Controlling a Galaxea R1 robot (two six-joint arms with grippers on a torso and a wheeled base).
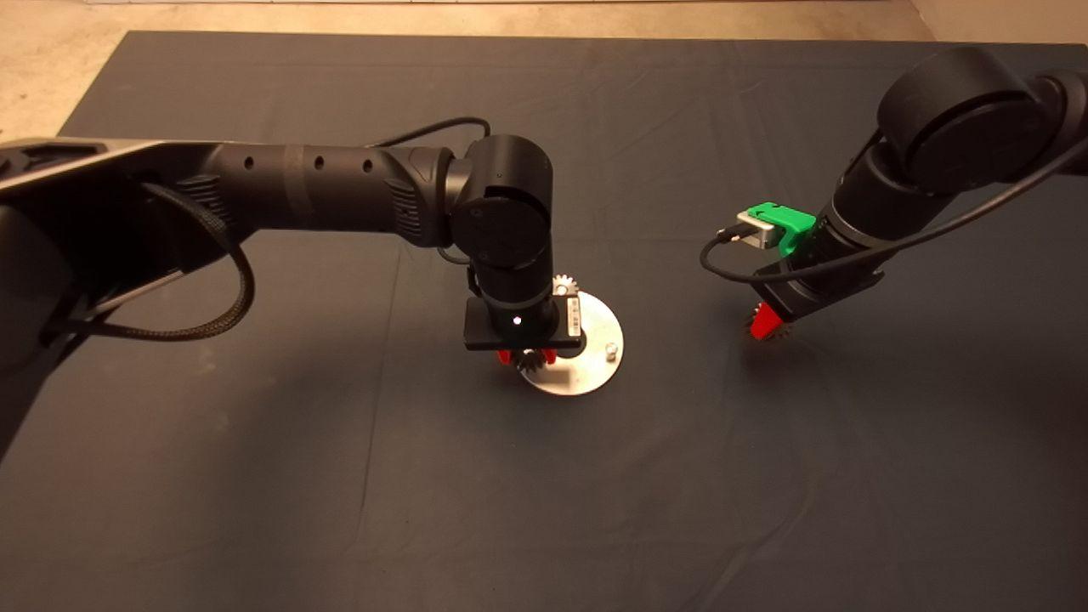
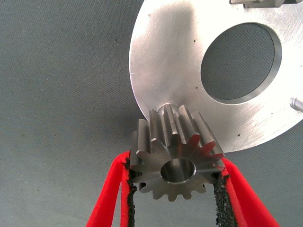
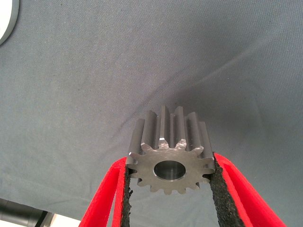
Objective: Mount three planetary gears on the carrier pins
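The shiny round carrier disc [image 1: 586,374] lies mid-mat. One planetary gear [image 1: 563,285] sits at its far edge, and a bare pin [image 1: 610,348] stands on its right side. My left gripper [image 1: 527,357] is shut on a second gear [image 2: 176,142] and holds it just above the disc's near-left edge [image 2: 170,61], by a pin [image 2: 166,109] partly hidden behind the gear. The bare pin [image 2: 296,103] also shows in the left wrist view. My right gripper [image 1: 767,325] is shut on a third gear [image 3: 170,137] and holds it above the mat, right of the disc.
The dark mat [image 1: 544,510] has bare cloth all round the disc. The disc's edge [image 3: 5,21] shows in a corner of the right wrist view. Pale floor [image 1: 51,76] lies beyond the mat's far left edge.
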